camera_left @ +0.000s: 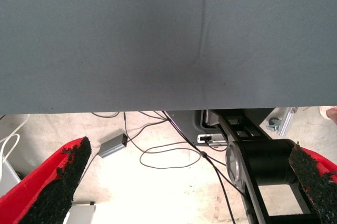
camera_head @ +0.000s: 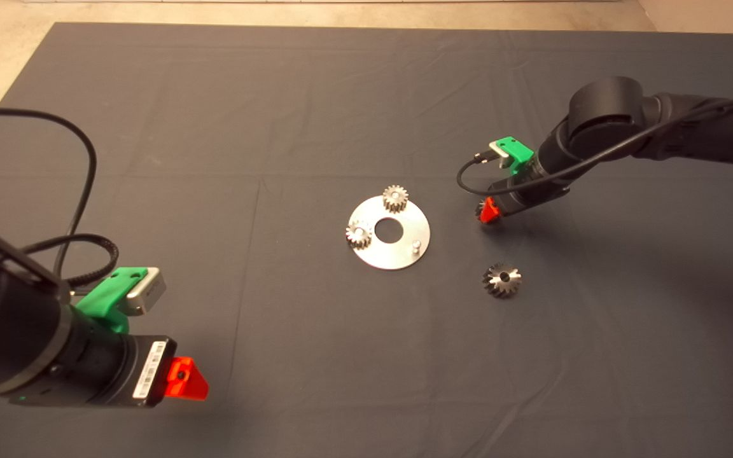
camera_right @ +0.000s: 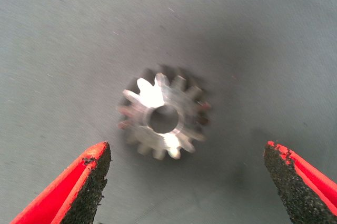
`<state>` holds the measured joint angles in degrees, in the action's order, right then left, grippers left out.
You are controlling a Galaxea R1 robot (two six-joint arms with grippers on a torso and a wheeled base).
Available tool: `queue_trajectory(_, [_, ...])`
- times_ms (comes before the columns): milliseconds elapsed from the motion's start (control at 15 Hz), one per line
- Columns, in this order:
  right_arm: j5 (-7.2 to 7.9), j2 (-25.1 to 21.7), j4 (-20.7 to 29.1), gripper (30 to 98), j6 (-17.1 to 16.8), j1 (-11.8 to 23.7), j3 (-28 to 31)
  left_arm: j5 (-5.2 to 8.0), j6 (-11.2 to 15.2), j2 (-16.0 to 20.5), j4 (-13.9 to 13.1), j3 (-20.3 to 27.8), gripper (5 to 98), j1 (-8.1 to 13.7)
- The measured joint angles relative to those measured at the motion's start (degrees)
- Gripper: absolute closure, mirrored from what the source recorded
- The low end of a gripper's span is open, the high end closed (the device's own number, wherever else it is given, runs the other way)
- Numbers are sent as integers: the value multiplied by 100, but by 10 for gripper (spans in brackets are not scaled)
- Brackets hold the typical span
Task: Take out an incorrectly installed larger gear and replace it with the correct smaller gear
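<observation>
Seen from above, a dark mat (camera_head: 226,127) covered the tabletop. Near its middle lay a round steel plate (camera_head: 404,245) with a centre hole. Two small steel gears sat on that plate, one at its far edge (camera_head: 395,198) and one at its left edge (camera_head: 359,234), and a bare peg (camera_head: 416,244) stood on its right part. The larger gear (camera_head: 502,280), with flared teeth and a dark centre hole, lay flat on the mat to the right of the plate and a little nearer, apart from it. The right tool (camera_head: 487,210) hung low over the mat just right of the plate and farther away than the larger gear; only a red finger tip showed there. The left tool (camera_head: 186,378) waited at the near left edge, well apart from the plate.

The left wrist camera showed the left tool (camera_left: 189,187) with its fingers (camera_left: 55,182) spread wide and nothing between them. Beyond the mat's edge were the floor, loose cables and a dark robot part.

The right wrist camera showed the right tool (camera_right: 187,182) with its fingers (camera_right: 89,184) spread apart. The smaller gear (camera_right: 163,116) lay flat on the mat just ahead of the gap between them, touching neither pad.
</observation>
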<state>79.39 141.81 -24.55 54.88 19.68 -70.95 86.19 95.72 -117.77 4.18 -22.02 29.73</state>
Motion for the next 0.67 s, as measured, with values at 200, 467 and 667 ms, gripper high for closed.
queue_trajectory(200, [-45,138,2,511,0,0,-33,0,0,0,0,0,59,0])
queue_trajectory(467, [-52,216,5,510,-1,0,-171,0,0,-2,2,0,59,-1])
queue_trajectory(667, [-52,214,5,510,-1,0,-171,0,0,0,1,0,59,-2])
